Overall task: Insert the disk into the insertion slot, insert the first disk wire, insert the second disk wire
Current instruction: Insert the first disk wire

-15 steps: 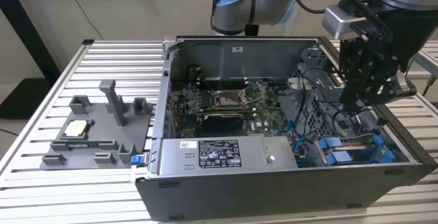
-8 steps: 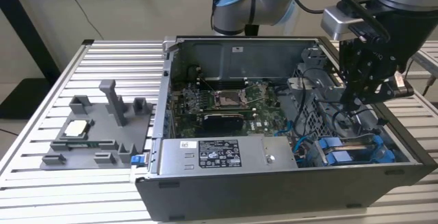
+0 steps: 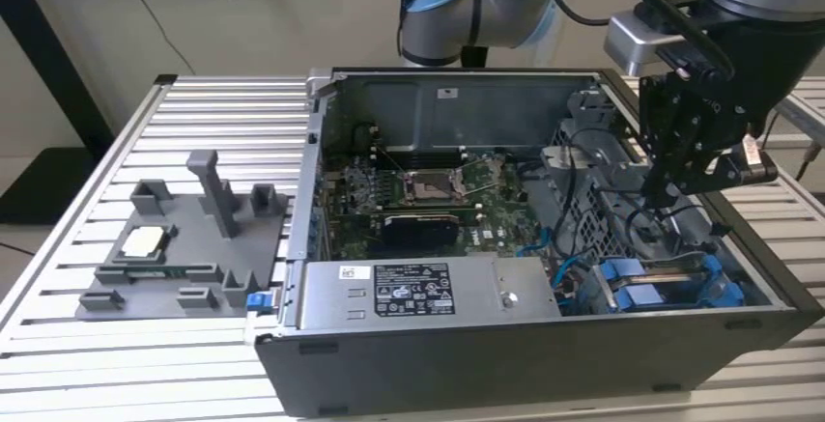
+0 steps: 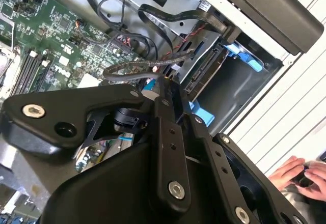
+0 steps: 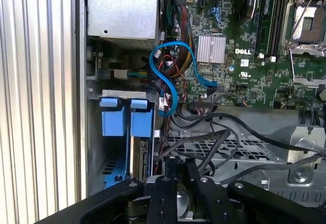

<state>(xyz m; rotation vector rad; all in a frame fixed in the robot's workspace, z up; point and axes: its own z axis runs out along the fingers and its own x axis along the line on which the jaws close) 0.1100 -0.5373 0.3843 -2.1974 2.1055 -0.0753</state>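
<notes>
The disk [image 5: 138,159] stands on edge inside the insertion slot [image 5: 113,165], a dark grey bay in a corner of the open computer case. Its blue carrier [image 5: 127,117] shows at the bay's mouth. In the second wrist view the disk [image 4: 206,71] sits in its blue carrier [image 4: 244,57], with the bay wall [image 4: 232,94] beside it. In the exterior view the blue carrier [image 3: 644,287] lies at the case's near right corner. My gripper [image 3: 670,195] hangs above the case's right side, over loose black wires [image 5: 224,132]. A braided black wire [image 4: 147,63] ends close to the gripper [image 4: 162,81] tip.
A green motherboard [image 3: 426,190] fills the case floor, and a labelled power supply [image 3: 426,292] sits along the near wall. A blue cable [image 5: 168,81] loops beside the bay. A grey fixture plate [image 3: 181,239] lies on the ribbed table at the exterior view's left. A person's hands [image 4: 300,175] rest outside the case.
</notes>
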